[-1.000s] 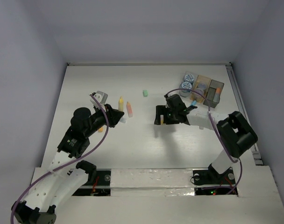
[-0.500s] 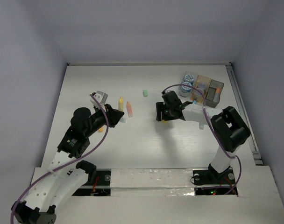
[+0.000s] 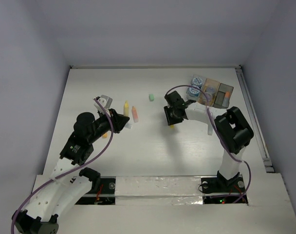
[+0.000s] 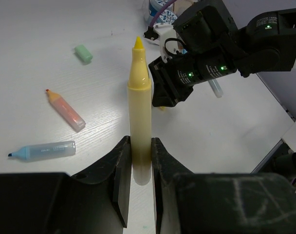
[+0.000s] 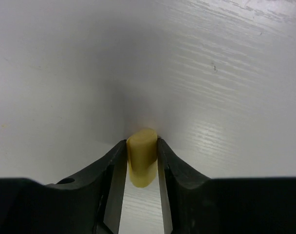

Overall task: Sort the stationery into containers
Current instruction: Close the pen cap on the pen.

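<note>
My left gripper (image 4: 138, 142) (image 3: 122, 119) is shut on an uncapped yellow marker (image 4: 139, 102), which stands about upright, tip up. My right gripper (image 5: 141, 142) (image 3: 170, 120) is down at the table in the middle. Its jaws press both sides of a short yellow cap (image 5: 142, 157) (image 3: 171, 125). An orange marker (image 3: 134, 113) (image 4: 65, 110), a light-blue marker (image 4: 41, 151) and a green cap (image 3: 151, 97) (image 4: 83, 52) lie loose. The amber container (image 3: 210, 90) and the grey container (image 3: 222, 95) stand at the back right.
Two blue-white rolls (image 3: 196, 80) (image 3: 192, 91) sit just left of the containers. Another light-blue marker (image 4: 215, 88) lies beside the right arm. A small orange bit (image 3: 105, 135) lies under the left arm. White walls close in the table (image 3: 89, 87).
My right gripper has closed from wide open onto the yellow cap, and its wrist has shifted slightly back and left. The left arm and its marker have not moved.
</note>
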Controlling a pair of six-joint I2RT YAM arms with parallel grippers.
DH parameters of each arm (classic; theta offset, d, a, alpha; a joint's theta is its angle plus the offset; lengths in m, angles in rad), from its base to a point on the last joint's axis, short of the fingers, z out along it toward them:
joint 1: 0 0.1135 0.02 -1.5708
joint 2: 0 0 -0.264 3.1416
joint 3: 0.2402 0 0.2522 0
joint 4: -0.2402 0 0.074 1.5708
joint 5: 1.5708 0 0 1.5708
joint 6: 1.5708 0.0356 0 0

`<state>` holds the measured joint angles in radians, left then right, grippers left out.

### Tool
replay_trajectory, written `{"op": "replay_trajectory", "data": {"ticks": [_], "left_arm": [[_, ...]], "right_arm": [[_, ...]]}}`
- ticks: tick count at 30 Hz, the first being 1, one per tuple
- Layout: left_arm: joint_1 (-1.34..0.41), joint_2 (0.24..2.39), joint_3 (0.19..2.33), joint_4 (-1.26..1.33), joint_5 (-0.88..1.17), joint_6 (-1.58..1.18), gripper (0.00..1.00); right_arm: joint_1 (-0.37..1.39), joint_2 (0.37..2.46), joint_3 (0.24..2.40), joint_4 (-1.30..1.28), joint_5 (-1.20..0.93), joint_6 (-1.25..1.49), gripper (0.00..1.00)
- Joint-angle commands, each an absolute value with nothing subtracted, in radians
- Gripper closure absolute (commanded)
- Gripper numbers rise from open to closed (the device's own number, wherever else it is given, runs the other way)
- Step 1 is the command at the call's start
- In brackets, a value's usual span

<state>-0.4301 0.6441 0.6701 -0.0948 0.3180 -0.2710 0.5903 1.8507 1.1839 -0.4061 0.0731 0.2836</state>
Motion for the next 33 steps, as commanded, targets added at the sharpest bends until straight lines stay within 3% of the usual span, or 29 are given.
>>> {"op": "replay_trajectory", "data": {"ticks": [1,3,4,7,11,15,17,21,27,33], "left_arm": [[-0.423,0.637,0.696,-0.038,0.341,-0.279,1.00],[-0.423,0.635,0.696,-0.038,0.344,-0.282,1.00],[-0.423,0.634,0.695,-0.037,0.347,-0.282,1.00],[-0.423,0.634,0.687,-0.032,0.368,-0.293,1.00],[-0.423,0.640,0.664,0.020,0.449,-0.357,1.00],[-0.423,0.660,0.617,0.181,0.612,-0.510,1.00],[-0.423,0.681,0.574,0.339,0.711,-0.599,1.00],[-0.423,0.710,0.509,0.563,0.796,-0.805,1.00],[-0.434,0.729,0.505,0.725,0.839,-0.874,1.00],[-0.452,0.750,0.525,0.779,0.850,-0.888,1.00]], "right_arm": [[0.594,1.917,1.222,-0.525,0.081,0.235,0.65],[0.594,1.930,1.247,-0.549,0.084,0.221,0.86],[0.594,1.934,1.247,-0.560,0.087,0.216,0.87],[0.594,1.901,1.272,-0.568,0.109,0.216,1.00],[0.594,1.694,1.233,-0.410,0.014,0.262,1.00],[0.594,1.458,1.099,0.098,-0.340,0.428,1.00],[0.594,1.384,1.052,0.248,-0.405,0.564,1.00],[0.594,1.315,1.017,0.571,-0.474,0.718,1.00],[0.594,1.319,1.008,0.857,-0.524,0.888,1.00],[0.626,1.371,1.023,0.959,-0.566,0.976,1.00]]}}
